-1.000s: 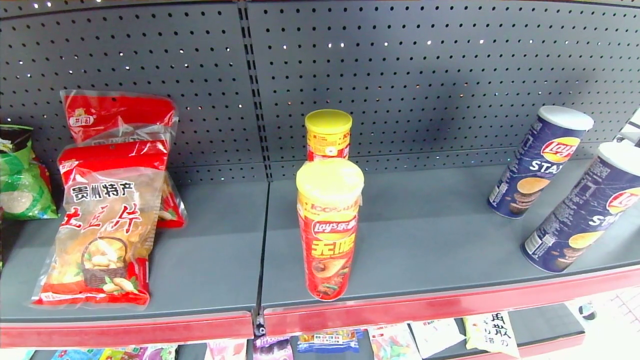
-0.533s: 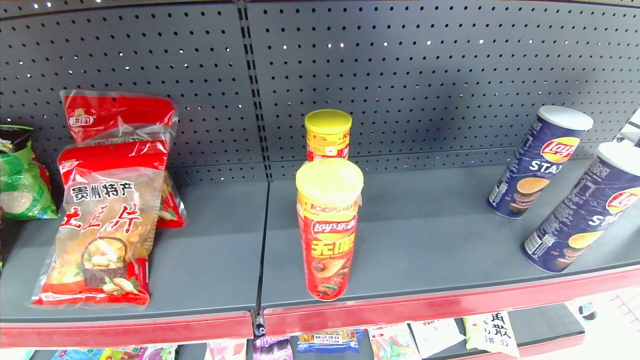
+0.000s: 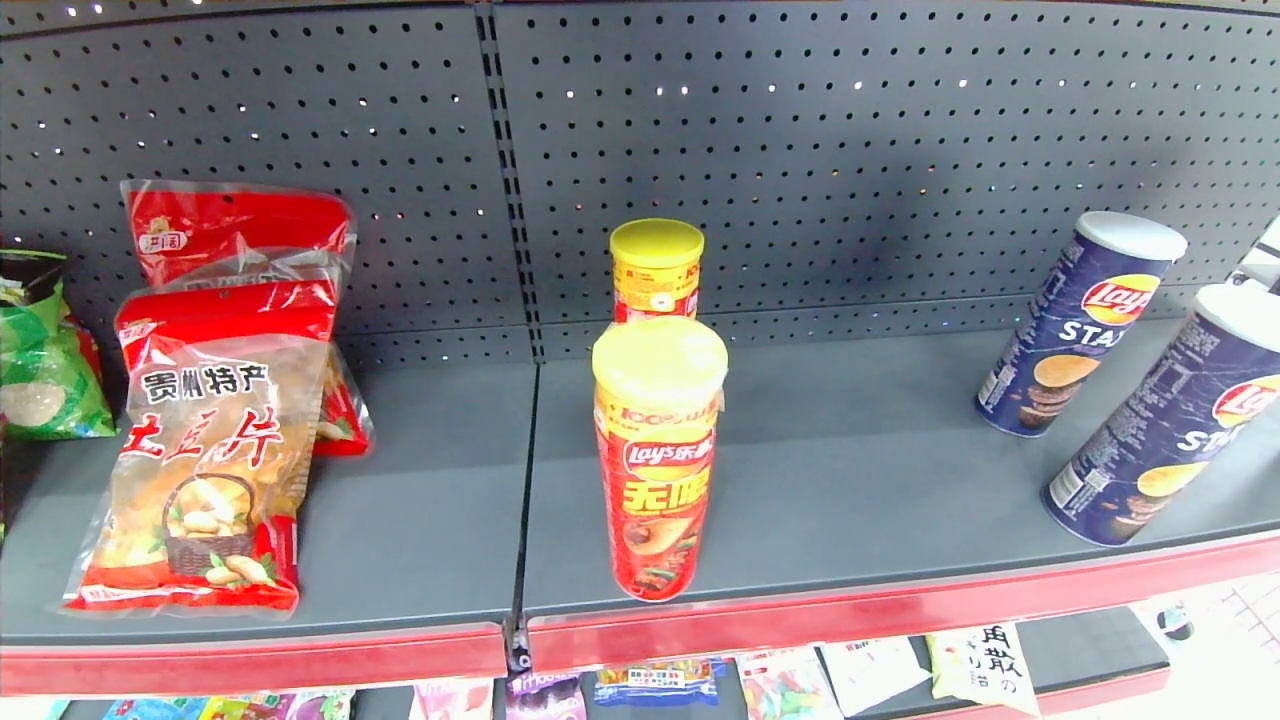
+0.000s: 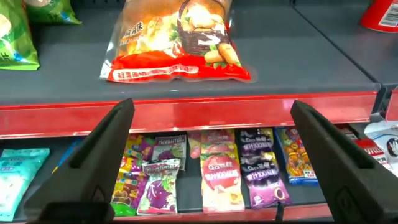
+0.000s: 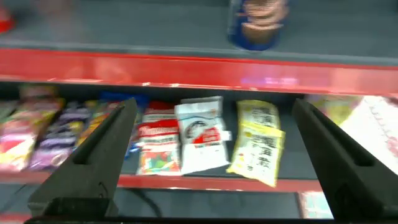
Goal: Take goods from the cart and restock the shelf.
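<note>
Nothing on the flat grey metal shelf [image 3: 850, 480] has moved since a second ago; every can and bag stands where it did. A tall red chip can with a yellow lid [image 3: 658, 460] stands upright near the front edge in the middle. A second red can with a yellow lid [image 3: 656, 268] stands right behind it, by the back wall. On the right are two dark blue chip cans with white lids [image 3: 1080, 325], one nearer [image 3: 1165, 420] and one farther. On the left, a red and clear bag of potato slices [image 3: 200, 450] leans back. Another red bag [image 3: 240, 235] is behind it, and a green bag [image 3: 40, 360] is at the far left. The left gripper [image 4: 214, 168] is spread wide with nothing in it, in front of the shelf's red front strip [image 4: 186, 112], below the potato bag. The right gripper [image 5: 211, 165] is spread wide too and holds nothing, in front of the same strip below a blue can. Small bright snack packets [image 4: 217, 177] lie on the lower shelf.
</note>
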Robot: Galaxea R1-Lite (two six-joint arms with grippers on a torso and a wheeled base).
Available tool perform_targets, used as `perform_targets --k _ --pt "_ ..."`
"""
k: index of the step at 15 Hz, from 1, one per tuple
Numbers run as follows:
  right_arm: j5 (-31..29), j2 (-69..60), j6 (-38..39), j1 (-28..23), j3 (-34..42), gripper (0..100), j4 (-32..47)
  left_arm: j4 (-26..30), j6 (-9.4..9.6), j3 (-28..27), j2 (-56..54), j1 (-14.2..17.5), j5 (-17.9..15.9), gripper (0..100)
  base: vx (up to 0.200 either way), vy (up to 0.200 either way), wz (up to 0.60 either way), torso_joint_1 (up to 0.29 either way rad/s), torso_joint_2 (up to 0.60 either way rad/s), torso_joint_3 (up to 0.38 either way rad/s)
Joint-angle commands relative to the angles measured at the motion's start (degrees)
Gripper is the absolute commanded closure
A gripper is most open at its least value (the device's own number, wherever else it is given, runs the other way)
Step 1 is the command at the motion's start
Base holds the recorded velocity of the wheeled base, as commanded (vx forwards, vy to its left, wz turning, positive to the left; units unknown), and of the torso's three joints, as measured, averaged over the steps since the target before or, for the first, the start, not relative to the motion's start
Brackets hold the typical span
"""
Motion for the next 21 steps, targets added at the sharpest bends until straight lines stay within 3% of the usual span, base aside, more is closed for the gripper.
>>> perform_targets --k 1,5,8,10,11,14,21 --pt "0.4 0.2 -1.1 0.5 -0.1 0 0.1 0.1 0.02 0.0 0.0 -0.1 0.0 0 0.0 0.0 0.0 0.0 0.0 0.0" --pt "-12.6 0.1 -1.7 -0.9 1.0 0 -3.2 0.0 0.02 0.0 0.0 0.0 -0.1 0 0.0 0.0 0.0 0.0 0.0 0.0" --pt "-11.1 0.1 -1.8 -0.9 1.1 0 -3.7 0.0 0.02 0.0 0.0 -0.1 -0.1 0 0.0 0.0 0.0 0.0 0.0 0.0" --pt "-2.6 0.1 -1.0 -0.9 1.0 0 -2.4 0.1 0.11 0.0 0.0 -0.1 -0.1 0 0.0 0.0 0.0 0.0 0.0 0.0" --pt "-1.7 0.1 -1.1 -0.9 0.9 0 -2.4 0.1 0.02 0.0 0.0 0.0 -0.1 0 0.0 0.0 0.0 0.0 0.0 0.0" --pt "-14.1 0.1 0.2 -0.9 1.1 0 -2.0 0.1 0.02 0.0 0.0 -0.1 0.0 0 0.0 0.0 0.0 0.0 0.0 0.0" --pt "-14.2 0.2 4.1 -0.7 1.1 0 0.6 0.1 0.11 0.0 0.0 -0.1 0.0 0 -0.029 0.0 0.0 0.0 0.0 0.0"
